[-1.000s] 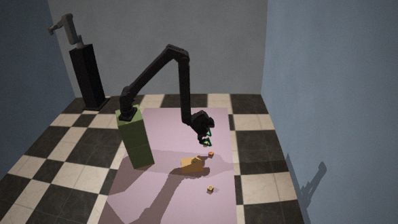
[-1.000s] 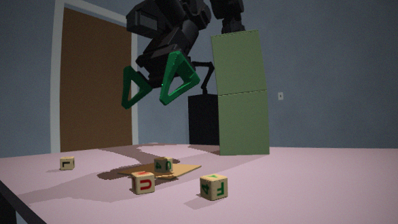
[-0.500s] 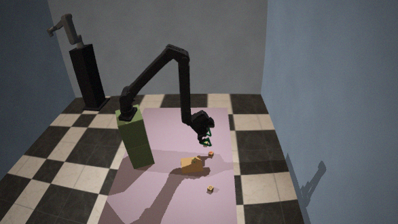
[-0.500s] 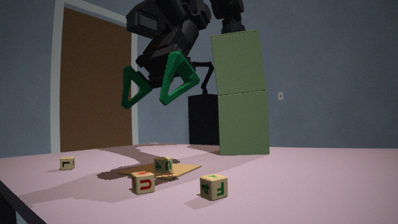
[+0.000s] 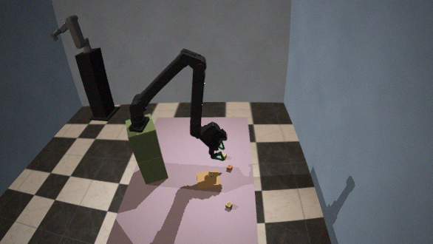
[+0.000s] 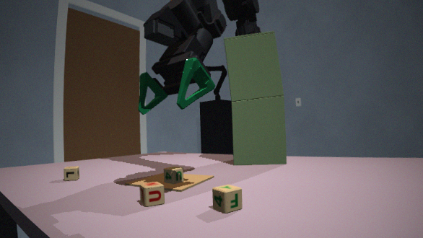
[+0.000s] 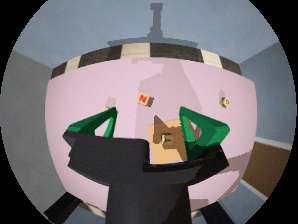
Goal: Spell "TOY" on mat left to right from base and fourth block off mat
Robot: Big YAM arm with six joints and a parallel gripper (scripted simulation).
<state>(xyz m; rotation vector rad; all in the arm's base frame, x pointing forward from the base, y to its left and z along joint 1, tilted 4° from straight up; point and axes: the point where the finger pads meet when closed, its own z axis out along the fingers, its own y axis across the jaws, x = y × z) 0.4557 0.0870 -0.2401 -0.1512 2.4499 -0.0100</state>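
Note:
My gripper is open and empty, high above the table. A block with a green letter on top stands on the tan mat; the letter looks like T or Y. The block with a black O on top stands off the mat, at right in the wrist view. The red N block stands beyond the mat. Another block has a green top letter I cannot read; a finger mostly hides it in the wrist view.
The pink table top bears the mat and all the blocks. The green pedestal carries the arm's base. The arm's shadow falls across the mat. A second arm on a black pedestal stands farther off.

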